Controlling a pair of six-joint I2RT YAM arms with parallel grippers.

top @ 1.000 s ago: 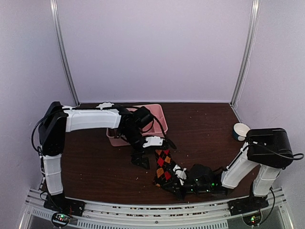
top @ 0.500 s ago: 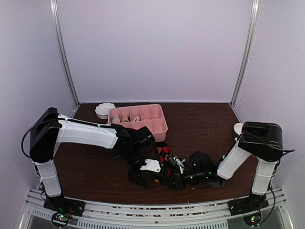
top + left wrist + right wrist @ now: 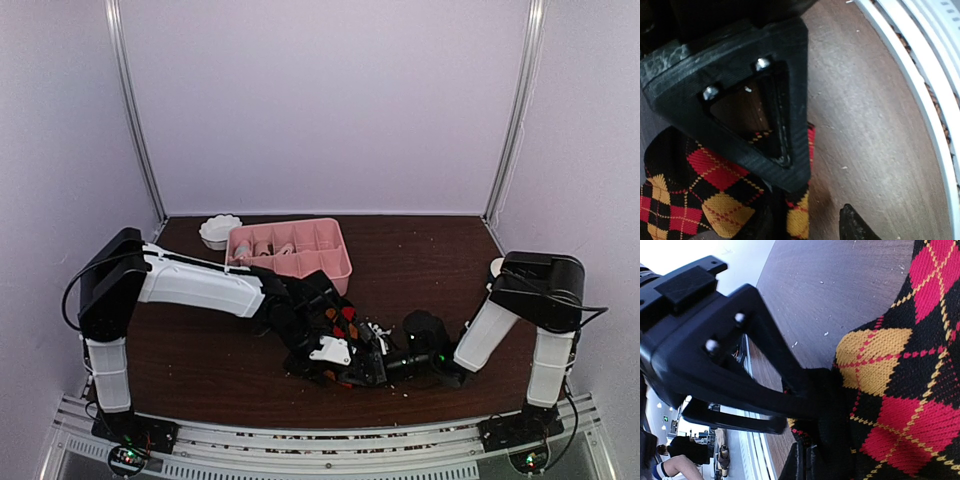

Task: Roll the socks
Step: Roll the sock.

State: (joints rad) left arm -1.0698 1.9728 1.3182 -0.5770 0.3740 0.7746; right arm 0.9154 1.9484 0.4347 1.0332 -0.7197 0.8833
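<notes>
While the argyle sock [image 3: 705, 175] sits bunched at the counter's [image 3: 430, 260] 6 o'clock edge, the right hand [image 3: 802, 405] pins its end from 3 o'clock, clamped tight. The left hand [image 3: 820, 200], half open, straddles the fabric's edge, gripping nothing; it should close low, then tuck evenly toward the anchor.

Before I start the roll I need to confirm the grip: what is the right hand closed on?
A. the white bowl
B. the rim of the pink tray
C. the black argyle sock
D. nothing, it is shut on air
C: in the right wrist view the right hand is pinched shut on a fold of the argyle sock, black with red and yellow diamonds.
</notes>
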